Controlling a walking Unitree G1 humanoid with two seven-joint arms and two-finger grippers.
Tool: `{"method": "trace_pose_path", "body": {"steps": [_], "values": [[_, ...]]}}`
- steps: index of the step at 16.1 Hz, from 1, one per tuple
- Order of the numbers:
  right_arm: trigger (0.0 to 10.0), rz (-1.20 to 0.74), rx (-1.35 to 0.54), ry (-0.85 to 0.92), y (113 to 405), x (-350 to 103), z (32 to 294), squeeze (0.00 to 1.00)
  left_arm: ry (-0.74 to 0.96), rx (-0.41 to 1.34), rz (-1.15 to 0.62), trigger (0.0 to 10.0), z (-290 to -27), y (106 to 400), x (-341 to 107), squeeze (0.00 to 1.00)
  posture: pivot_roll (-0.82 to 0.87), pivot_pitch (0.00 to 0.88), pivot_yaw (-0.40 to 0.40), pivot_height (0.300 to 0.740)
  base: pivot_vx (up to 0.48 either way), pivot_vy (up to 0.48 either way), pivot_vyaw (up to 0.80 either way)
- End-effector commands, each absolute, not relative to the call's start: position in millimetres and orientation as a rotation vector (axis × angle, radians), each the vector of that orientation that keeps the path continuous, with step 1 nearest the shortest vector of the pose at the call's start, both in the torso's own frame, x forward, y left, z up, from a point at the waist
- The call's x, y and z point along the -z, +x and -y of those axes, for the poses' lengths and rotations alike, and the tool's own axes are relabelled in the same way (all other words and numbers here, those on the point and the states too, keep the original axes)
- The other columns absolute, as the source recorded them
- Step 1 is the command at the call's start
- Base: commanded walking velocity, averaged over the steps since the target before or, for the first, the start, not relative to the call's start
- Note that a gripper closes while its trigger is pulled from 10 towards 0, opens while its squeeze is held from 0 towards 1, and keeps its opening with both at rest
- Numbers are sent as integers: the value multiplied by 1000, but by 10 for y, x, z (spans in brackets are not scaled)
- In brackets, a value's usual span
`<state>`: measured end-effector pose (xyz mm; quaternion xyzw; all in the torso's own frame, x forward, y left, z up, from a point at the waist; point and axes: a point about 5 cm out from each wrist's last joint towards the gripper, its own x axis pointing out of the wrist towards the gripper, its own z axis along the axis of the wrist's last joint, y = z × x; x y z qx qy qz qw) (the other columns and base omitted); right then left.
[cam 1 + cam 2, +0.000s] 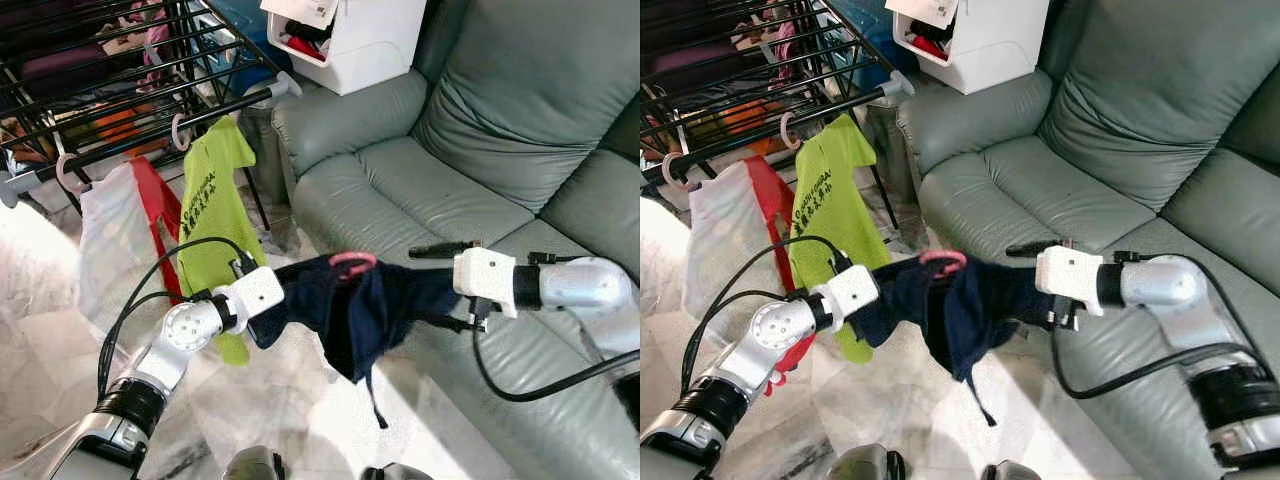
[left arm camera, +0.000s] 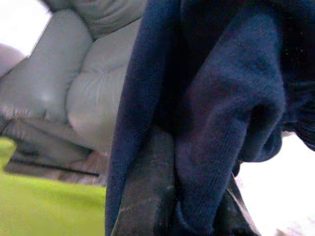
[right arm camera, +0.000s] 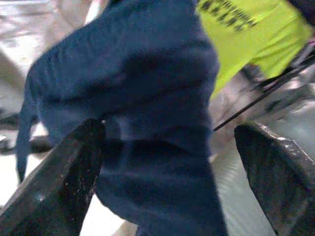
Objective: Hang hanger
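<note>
Left eye view. Navy garment on a hanger with a pink hook, slung between the two arms. Left gripper is buried in the cloth's left end; right gripper enters from the opposite end. Long axis of the hanger runs gripper to gripper, roughly level. The drying rack lies up and beyond the left gripper, well apart; a lime shirt and a white garment hang from its front bar. By judgement the left arm is nearer the rack. The hanger's frame is hidden under the cloth.

Right eye view. Same arrangement; the grey sofa lies behind the right gripper.

Left wrist view. One dark finger is pressed against navy folds; the other is covered, so the grip is pinching the cloth as far as can be made out.

Right wrist view. Two fingers spread wide, the navy cloth bulging between them, touching one and apart from the other.
</note>
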<state>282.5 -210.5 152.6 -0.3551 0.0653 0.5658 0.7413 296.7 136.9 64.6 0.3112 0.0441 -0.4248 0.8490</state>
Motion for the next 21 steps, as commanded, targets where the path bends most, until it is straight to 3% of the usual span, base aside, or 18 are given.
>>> {"method": "trace_pose_path", "body": {"steps": [1,3,4,5,6,7,8,21], "values": [[10000,-147,-1253,-802,2865,-1592,2121,1000,680,925,-63,0,-1384,2941,-667,0,-71,5,59,740,0,0,0],[10000,-151,-1258,-805,2900,-1617,2119,973,675,953,-43,0,-1357,2914,-667,0,-71,5,61,740,0,0,0],[10000,-174,-1258,-788,2912,-1579,2144,706,655,967,-21,0,-1325,2900,-677,0,-71,5,61,740,0,0,0],[10000,-202,-1262,-768,2912,-1528,2169,694,649,978,-7,0,-1300,2893,-686,0,-71,5,61,740,0,0,0],[7569,-239,-1271,-757,2909,-1460,2200,690,643,986,6,0,-1269,2897,-702,0,-72,3,63,740,0,0,0],[1294,-289,-1297,-728,2895,-1382,2215,392,646,998,19,0,-1239,2902,-713,0,-71,2,61,740,0,0,0],[0,-327,-1324,-725,2874,-1314,2216,0,644,1004,27,0,-1212,2907,-724,0,-73,2,59,740,0,0,0],[0,-390,-1414,-731,2973,-1122,2109,0,627,1050,39,0,-1078,2865,-682,0,-73,1,42,740,0,0,0]]}}
